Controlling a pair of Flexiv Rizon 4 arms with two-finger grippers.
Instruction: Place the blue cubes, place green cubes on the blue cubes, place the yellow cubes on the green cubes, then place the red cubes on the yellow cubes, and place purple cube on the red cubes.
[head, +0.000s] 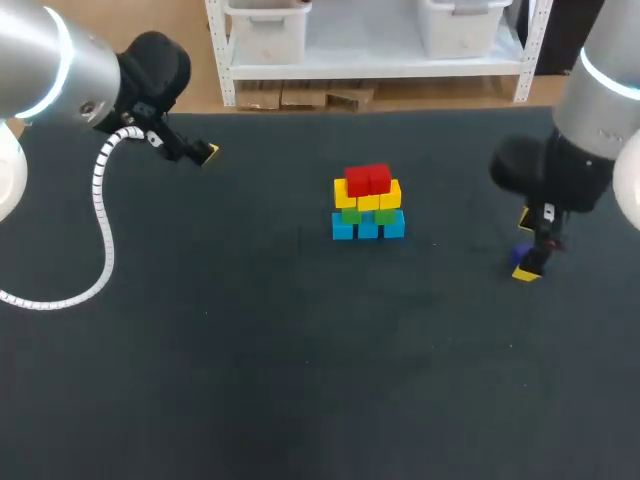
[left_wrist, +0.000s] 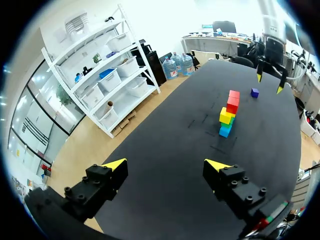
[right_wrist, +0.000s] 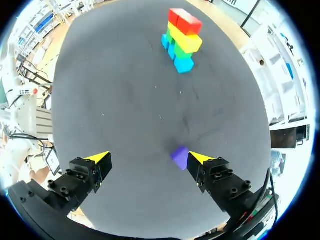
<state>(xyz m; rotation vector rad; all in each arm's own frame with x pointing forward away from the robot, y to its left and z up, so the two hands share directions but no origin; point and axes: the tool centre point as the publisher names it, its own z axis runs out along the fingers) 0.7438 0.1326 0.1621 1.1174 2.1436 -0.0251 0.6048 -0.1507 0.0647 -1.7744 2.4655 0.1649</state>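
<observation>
The tower is almost done. It stands near the middle of the table (head: 250, 380), a little closer to the far edge. The blue cubes (head: 368, 228) are at the bottom. The green cubes (head: 352, 213) sit on them, the yellow cubes (head: 390, 192) sit on the green ones, and the red cubes (head: 367, 179) are on top. Those four layers look finished and neat.

Only one step is left. The purple cube (right_wrist: 179, 155) is not on the tower yet. It lies flat on the table near the right edge, well apart from the tower.

The right claw (right_wrist: 149, 158) is low over that cube. Its two fingers (right_wrist: 197, 159) are spread wide, so it is released and grips nothing. The purple cube sits below them, closer to one yellow tip than to the other. That tip does not touch the cube.

The left claw (left_wrist: 165, 165) is near the far left corner of the table, far from the cubes. It is spread apart too and holds nothing.

To finish, the right claw would probably have to close on the purple cube, lift it and set it on the red cubes. The top is small, so the cube could slip off or bump the tower.
</observation>
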